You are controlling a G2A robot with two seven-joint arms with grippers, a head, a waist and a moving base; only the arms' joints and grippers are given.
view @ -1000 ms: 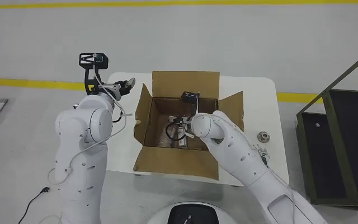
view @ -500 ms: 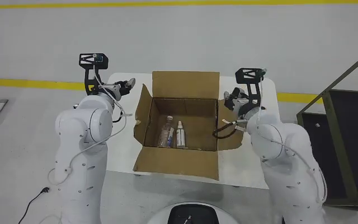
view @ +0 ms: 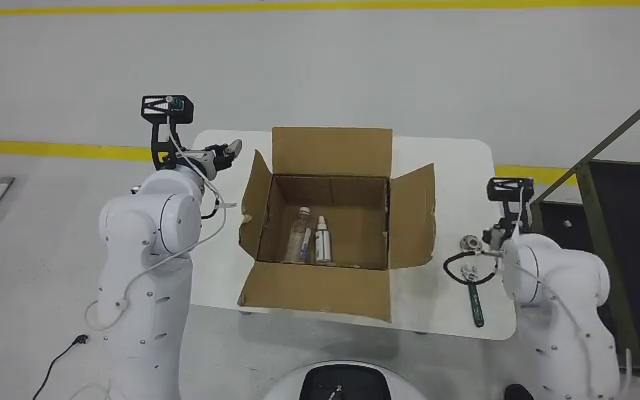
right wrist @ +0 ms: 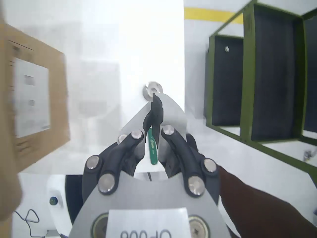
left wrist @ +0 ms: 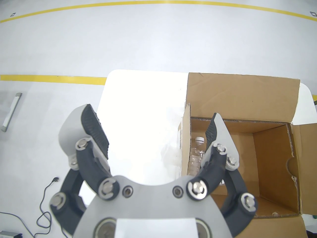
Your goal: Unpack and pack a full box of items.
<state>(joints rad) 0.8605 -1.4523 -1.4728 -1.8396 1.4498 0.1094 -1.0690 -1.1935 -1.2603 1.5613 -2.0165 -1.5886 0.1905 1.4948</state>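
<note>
My left gripper (left wrist: pixel 151 115) spread, upper left, beside box (view: pixel 330 152). Box mid-frame, open, bottles (view: pixel 298 236) inside. My right gripper (right wrist: pixel 154 104) pressed together, right side, near green tool (view: pixel 477 302); holding nothing.

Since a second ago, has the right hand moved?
Yes. The right hand, holding nothing, swung from over the cardboard box's right flap to beside the metal disc.

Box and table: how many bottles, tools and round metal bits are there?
Bottles: 2, a clear bottle and a white bottle, both in the box.
Green-handled tool: 1.
Round metal part: 1.
Total: 4.
</note>
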